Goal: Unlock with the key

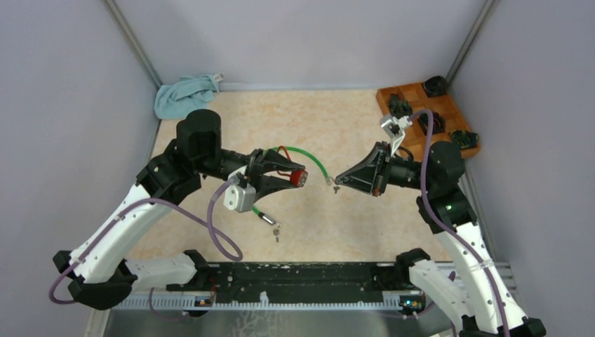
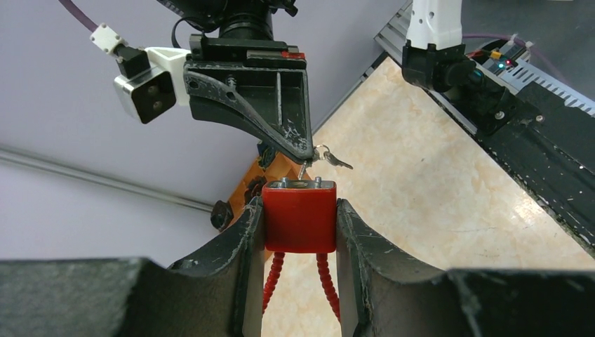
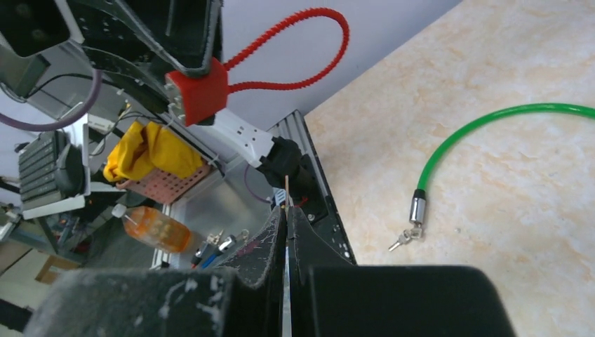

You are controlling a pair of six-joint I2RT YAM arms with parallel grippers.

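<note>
My left gripper (image 1: 289,179) is shut on a red padlock (image 1: 299,177) with a ribbed red cable shackle and holds it above the table. In the left wrist view the padlock (image 2: 299,216) sits between my fingers with its keyhole face turned toward my right gripper. My right gripper (image 1: 342,180) is shut on a small key (image 1: 336,187). The key tip (image 2: 303,168) is just above the lock's keyhole face, with a spare key (image 2: 337,161) dangling on the ring. In the right wrist view the key (image 3: 286,191) shows edge-on, with the padlock (image 3: 198,90) beyond it.
A green cable lock (image 1: 310,159) lies on the table under the grippers, its metal end and keys (image 1: 275,227) near the left arm; it also shows in the right wrist view (image 3: 484,130). A wooden tray (image 1: 384,95) of black parts stands at the back right. A blue cloth (image 1: 184,95) lies at the back left.
</note>
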